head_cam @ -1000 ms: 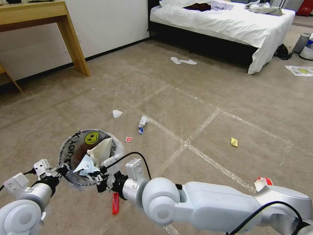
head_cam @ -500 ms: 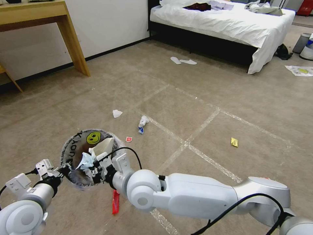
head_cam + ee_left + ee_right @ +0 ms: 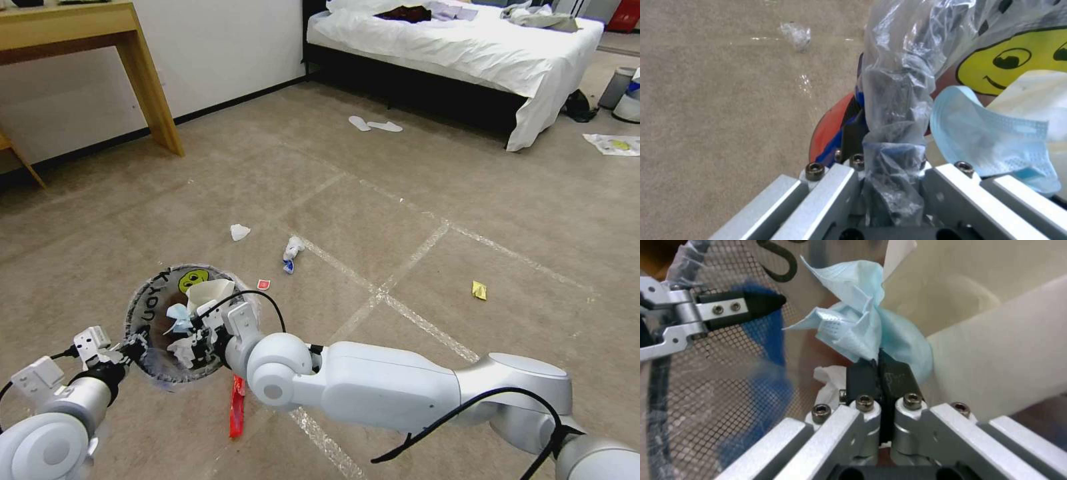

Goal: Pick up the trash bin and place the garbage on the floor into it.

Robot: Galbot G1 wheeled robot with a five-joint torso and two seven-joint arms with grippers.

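Two grippers meet at the lower left: the left gripper clamps the rim of the grey, plastic-lined trash bin, while the right gripper, inside it, pinches a crumpled light-blue mask.

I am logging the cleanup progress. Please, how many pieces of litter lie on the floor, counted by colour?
White: 1, a tissue
White and blue: 1, a crumpled wrapper
Red: 2, a small wrapper and a long wrapper
Yellow: 1, a wrapper
Total: 5 on the floor
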